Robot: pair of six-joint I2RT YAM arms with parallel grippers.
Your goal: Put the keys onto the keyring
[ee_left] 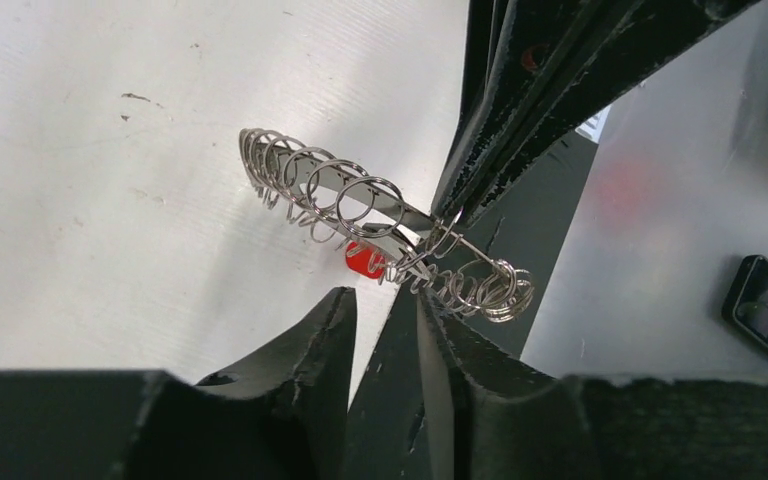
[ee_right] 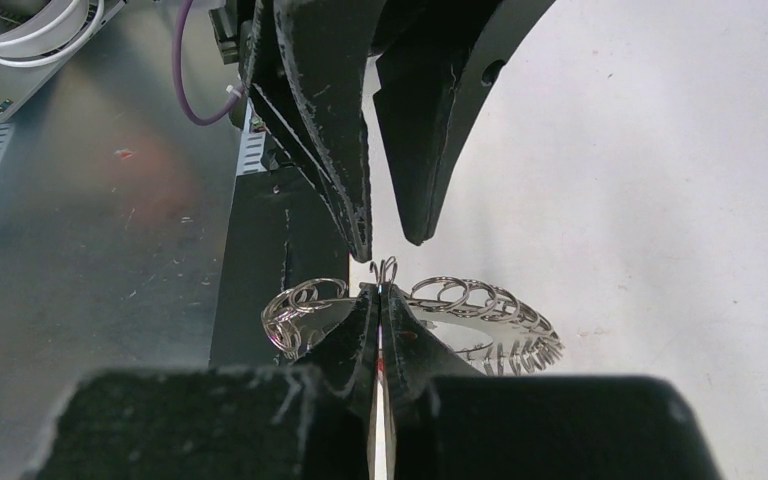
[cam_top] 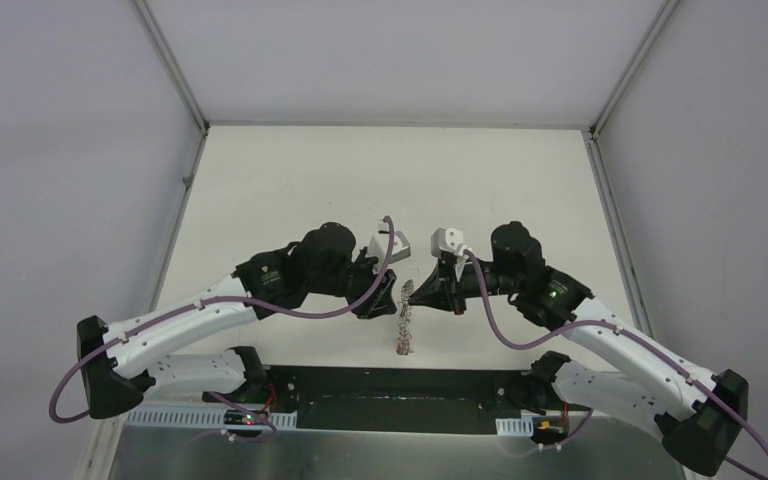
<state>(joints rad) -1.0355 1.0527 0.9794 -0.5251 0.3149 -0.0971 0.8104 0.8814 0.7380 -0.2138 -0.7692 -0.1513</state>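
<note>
**A:** What's the layout over the flat white table point(cam_top: 290, 180)?

**B:** The two black-and-white arms point(cam_top: 260, 290) meet above its near middle. The right gripper point(ee_left: 450, 215) has its jaws pressed together on the band of the keyring point(ee_left: 370, 200), the big silvery-grey metal ring fringed with small wire loops, and holds it up between the arms. The left gripper point(ee_right: 390, 240) faces it with jaws spread and nothing between them. Its tips are just above one wire loop that stands up at the pinch.

**A:** And the keys point(ee_left: 363, 262), that tiny red-headed and silver cluster?

**B:** Only the red head shows, tucked just under the ring beside the right pinch. I can't make out the silver key, the dark loop, or whether the cluster is actually hooked on.

**A:** So how should this be done well?

**B:** I'd keep the right clamp firm so the ring can't swing. The left's tips should move slowly and straight, clear of the fringe, since a snagged loop would twist the ring. Watch the red head: if it sags, it isn't seated and needs re-gripping.
</note>
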